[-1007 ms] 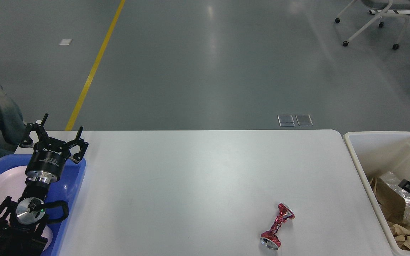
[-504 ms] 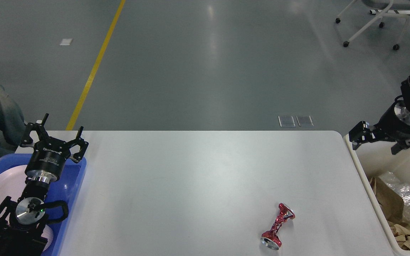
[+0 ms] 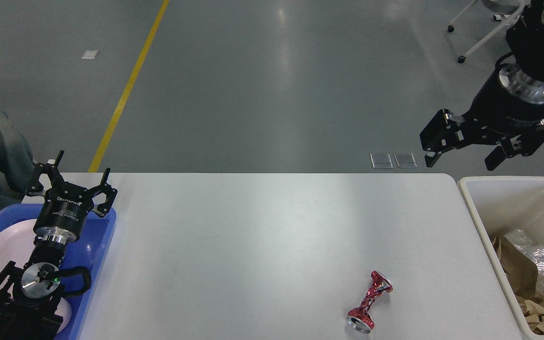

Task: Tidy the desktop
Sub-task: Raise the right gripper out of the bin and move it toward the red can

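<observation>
Counter (image 3: 262,236): the wide white top fills the lower middle of the view, in the same place as in both earlier pictures; everything below is placed against it.
Right hand (image 3: 463,160): half a second ago it hung low at the counter's far right corner, over the bin's rim. Now it is higher and further back, clear of the counter's far edge, with the grey floor behind it. Its fingers are spread wide, pointing downward, with nothing between them. A second ago only a dark piece of it showed down inside the bin.
Left hand (image 3: 76,177): unchanged over the counter's far left corner, fingers wide apart and holding nothing.
Crushed red can (image 3: 368,302): lying on the counter near its near right edge, same spot as before, well apart from both hands.
Cream bin (image 3: 477,215): just beside the counter's right end, with brown paper and foil inside.
Blue tray (image 3: 99,238): at the counter's left end, carrying a white plate (image 3: 3,245), under the left arm.
</observation>
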Controlling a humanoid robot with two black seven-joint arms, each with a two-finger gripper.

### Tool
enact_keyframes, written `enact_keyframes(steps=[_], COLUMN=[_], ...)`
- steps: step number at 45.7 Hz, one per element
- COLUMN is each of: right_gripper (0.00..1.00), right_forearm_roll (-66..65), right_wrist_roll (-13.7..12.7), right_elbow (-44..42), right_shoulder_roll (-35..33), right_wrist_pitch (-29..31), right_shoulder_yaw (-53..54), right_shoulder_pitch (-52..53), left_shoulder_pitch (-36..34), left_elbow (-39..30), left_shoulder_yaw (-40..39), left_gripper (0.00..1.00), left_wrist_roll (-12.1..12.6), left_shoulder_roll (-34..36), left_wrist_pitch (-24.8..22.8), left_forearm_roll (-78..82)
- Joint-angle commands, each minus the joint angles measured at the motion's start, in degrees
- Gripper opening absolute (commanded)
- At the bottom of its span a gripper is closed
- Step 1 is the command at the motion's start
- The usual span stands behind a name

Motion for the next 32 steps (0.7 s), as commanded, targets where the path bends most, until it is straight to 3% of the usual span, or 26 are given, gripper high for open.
enact_keyframes(steps=[1, 15, 32], right_gripper=[1.0, 1.0, 0.96], right_forearm_roll=[0.8, 3.7, 7.3], right_wrist_roll=[0.0, 0.0, 0.0], right_elbow=[7.8, 11.7, 12.0], right_shoulder_roll=[0.1, 0.1, 0.1], right_wrist_pitch=[0.0, -0.9, -13.3], right_shoulder_yaw=[-0.5, -1.2, -4.6], right_shoulder_pitch=[5.4, 8.4, 8.4], left_shoulder_pitch=[0.0, 0.0, 0.0], left_elbow=[0.0, 0.0, 0.0], left_shoulder_yaw=[0.0, 0.0, 0.0], left_gripper=[0.96, 0.96, 0.96], left_wrist_roll=[0.0, 0.0, 0.0], left_shoulder_roll=[0.0, 0.0, 0.0], left_wrist_pitch=[0.0, 0.0, 0.0], left_forearm_roll=[0.0, 0.0, 0.0])
